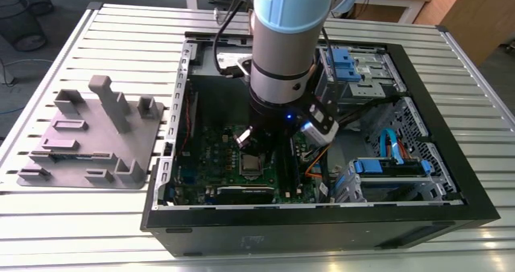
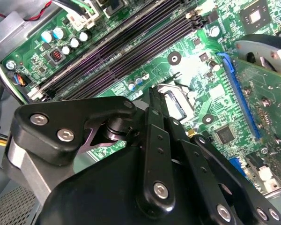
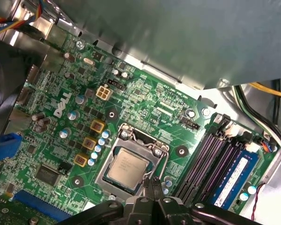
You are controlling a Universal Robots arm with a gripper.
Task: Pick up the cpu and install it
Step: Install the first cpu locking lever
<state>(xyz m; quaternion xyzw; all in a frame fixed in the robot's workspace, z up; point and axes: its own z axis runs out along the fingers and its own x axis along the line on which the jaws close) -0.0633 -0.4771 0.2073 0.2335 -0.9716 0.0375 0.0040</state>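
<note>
The cpu is a small silvery-grey square lying flat inside the metal socket frame on the green motherboard. In the exterior view the cpu sits in the middle of the board, just below the arm's wrist. My gripper hovers right beside the socket's edge, its two thin black fingers pressed together with nothing between them. The second wrist view shows the same gripper from behind, its tip pointing at the socket.
A grey plastic tray with upright posts lies at the exterior view's left of the black computer case. Memory slots run beside the socket. Drive cages with blue clips and cables fill the case's other side.
</note>
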